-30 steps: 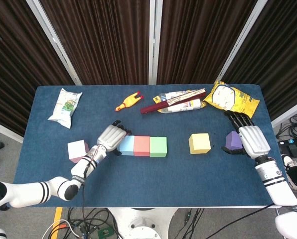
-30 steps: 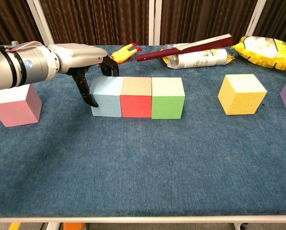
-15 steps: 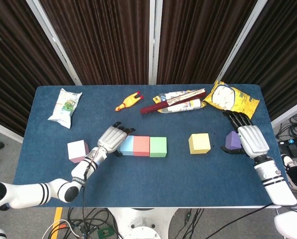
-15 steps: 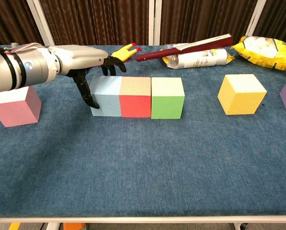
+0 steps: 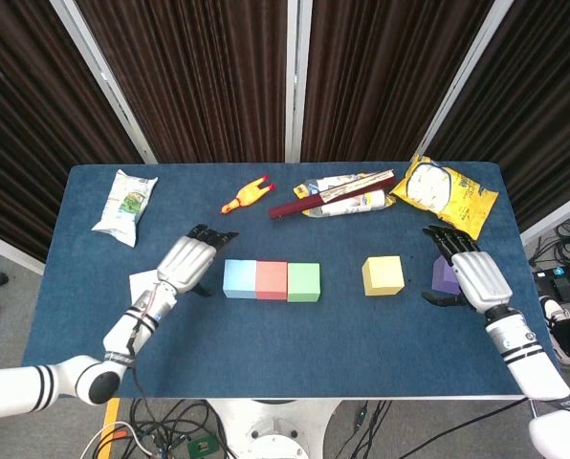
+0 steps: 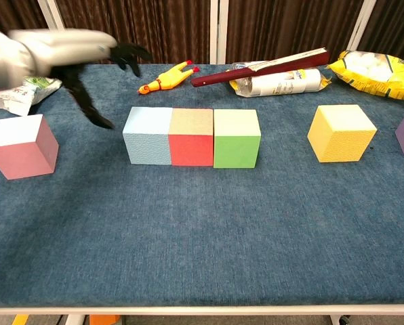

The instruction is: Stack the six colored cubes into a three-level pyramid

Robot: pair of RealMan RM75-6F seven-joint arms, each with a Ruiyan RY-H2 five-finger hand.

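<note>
Hovering left hand [image 5: 185, 262], fingers spread, empty, above pink cube [image 6: 22, 145] near worktop's left edge. Right hand [image 5: 464, 273] cupped beside purple cube [image 5: 445, 274]; grip unclear. Risk: a clumsy grab nudging the blue-red-green row [image 5: 272, 280].

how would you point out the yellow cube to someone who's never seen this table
Start at the row of three touching cubes, light blue, red and green, in the middle of the blue table. Look past its green end, across a gap. The yellow cube stands alone there, touching nothing, with the purple cube farther out by the right hand.
</note>
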